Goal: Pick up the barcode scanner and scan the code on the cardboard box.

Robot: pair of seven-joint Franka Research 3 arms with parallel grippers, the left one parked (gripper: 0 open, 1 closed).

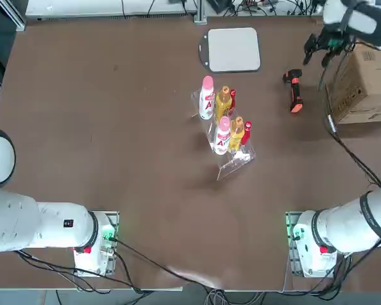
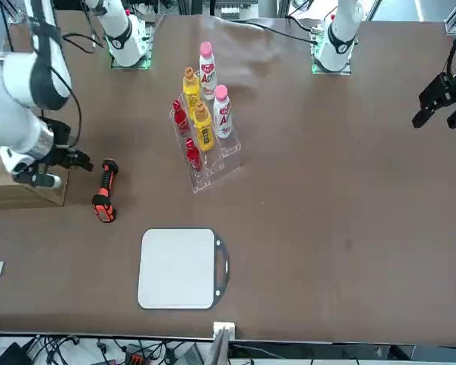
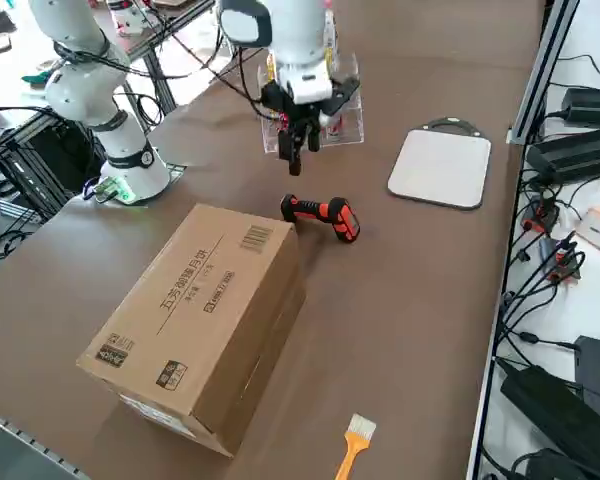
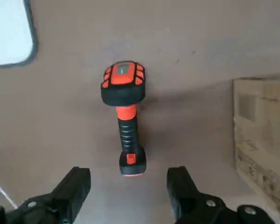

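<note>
the right gripper (image 4: 129, 193) hovers wide open and empty above the table (image 1: 146, 178), near the barcode scanner (image 4: 128, 123), left of the cardboard box (image 1: 366, 86).

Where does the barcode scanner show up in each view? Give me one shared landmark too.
Top: right of centre, beside the cardboard box.
Front: left half, near the robot's right gripper, which hovers above the table.
Right side: just above centre, by the box's far end.
Right wrist: the barcode scanner lies centrally, beyond the open jaws.
Shared landmark: the white board.
</note>
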